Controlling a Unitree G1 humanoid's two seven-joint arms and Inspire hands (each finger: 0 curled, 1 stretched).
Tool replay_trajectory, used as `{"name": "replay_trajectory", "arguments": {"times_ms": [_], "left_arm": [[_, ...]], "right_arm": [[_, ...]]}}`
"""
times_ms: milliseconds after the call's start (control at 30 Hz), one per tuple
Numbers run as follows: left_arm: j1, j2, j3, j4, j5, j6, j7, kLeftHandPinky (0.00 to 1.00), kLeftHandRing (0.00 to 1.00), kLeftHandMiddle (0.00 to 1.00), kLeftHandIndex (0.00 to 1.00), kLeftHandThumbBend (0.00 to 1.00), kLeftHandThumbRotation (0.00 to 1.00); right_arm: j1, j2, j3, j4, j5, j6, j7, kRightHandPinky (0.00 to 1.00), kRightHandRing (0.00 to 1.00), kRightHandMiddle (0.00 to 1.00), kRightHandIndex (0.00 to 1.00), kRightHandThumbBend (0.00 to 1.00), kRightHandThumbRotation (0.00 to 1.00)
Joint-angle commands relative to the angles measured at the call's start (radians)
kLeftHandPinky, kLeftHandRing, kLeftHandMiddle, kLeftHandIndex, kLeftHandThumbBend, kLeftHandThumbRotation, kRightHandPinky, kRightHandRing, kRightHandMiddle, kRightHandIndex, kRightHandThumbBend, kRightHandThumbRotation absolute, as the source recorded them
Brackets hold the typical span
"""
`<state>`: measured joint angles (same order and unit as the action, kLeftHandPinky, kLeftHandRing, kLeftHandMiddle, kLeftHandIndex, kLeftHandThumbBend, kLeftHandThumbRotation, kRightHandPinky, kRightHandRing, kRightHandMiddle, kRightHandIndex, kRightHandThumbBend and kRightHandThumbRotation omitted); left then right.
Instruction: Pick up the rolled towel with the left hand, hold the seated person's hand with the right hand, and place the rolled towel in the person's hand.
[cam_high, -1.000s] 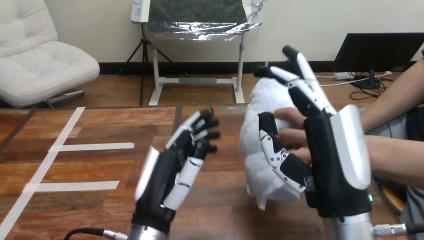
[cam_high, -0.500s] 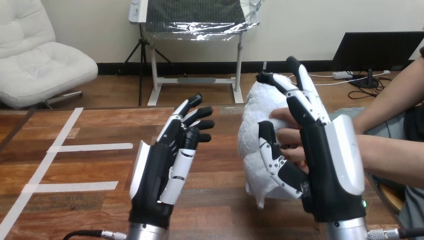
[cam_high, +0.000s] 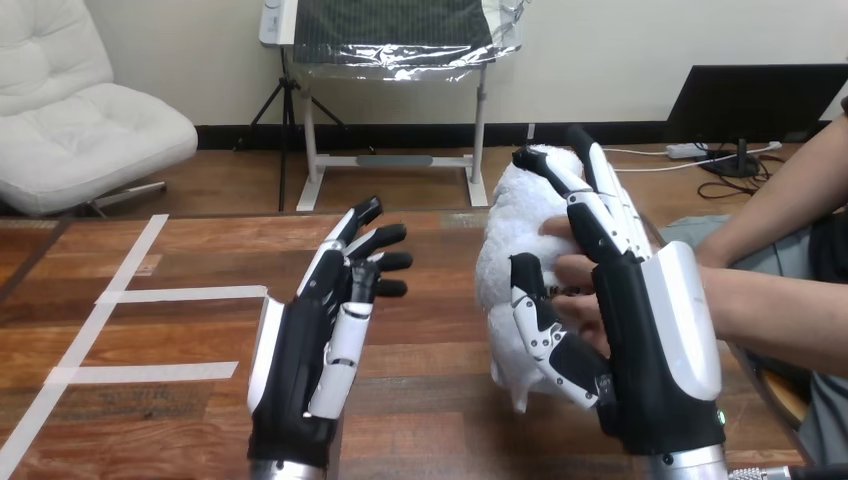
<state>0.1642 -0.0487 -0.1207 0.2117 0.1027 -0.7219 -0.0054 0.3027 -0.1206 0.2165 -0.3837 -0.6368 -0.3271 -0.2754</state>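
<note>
Right hand (cam_high: 645, 345) spread open by the person's hand (cam_high: 580, 300), clasping nothing; left hand (cam_high: 305, 350) hung spread, apart. A slack clasp by the person could tip the rolled towel (cam_high: 505, 260) onto the worktop (cam_high: 430, 400).

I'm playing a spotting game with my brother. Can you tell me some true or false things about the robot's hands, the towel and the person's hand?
1. The towel is in the person's hand. True.
2. The left hand is holding the towel. False: it is open, holds nothing, and is apart from the towel.
3. The right hand has the person's hand between its thumb and its fingers. False: it is open and holds nothing.
4. The towel lies flat on the tape. False: it stands up in the person's hand at the right, and the tape is on the table at the left.
</note>
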Motion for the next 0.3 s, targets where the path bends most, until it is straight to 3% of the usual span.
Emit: {"name": "replay_trajectory", "arguments": {"times_ms": [0, 267], "left_arm": [[-0.029, -0.012, -0.012, -0.045, 0.001, -0.025, 0.004, 0.65, 0.73, 0.79, 0.87, 0.29, 0.95], [-0.025, -0.016, -0.013, -0.049, 0.003, -0.031, 0.012, 0.64, 0.72, 0.79, 0.87, 0.27, 0.95]], "right_arm": [[-0.033, 0.010, -0.002, -0.003, 0.011, -0.013, -0.002, 1.00, 1.00, 1.00, 0.88, 0.06, 0.00], [-0.037, 0.010, 0.002, 0.000, 0.022, -0.014, 0.003, 1.00, 1.00, 1.00, 0.88, 0.06, 0.00]]}}
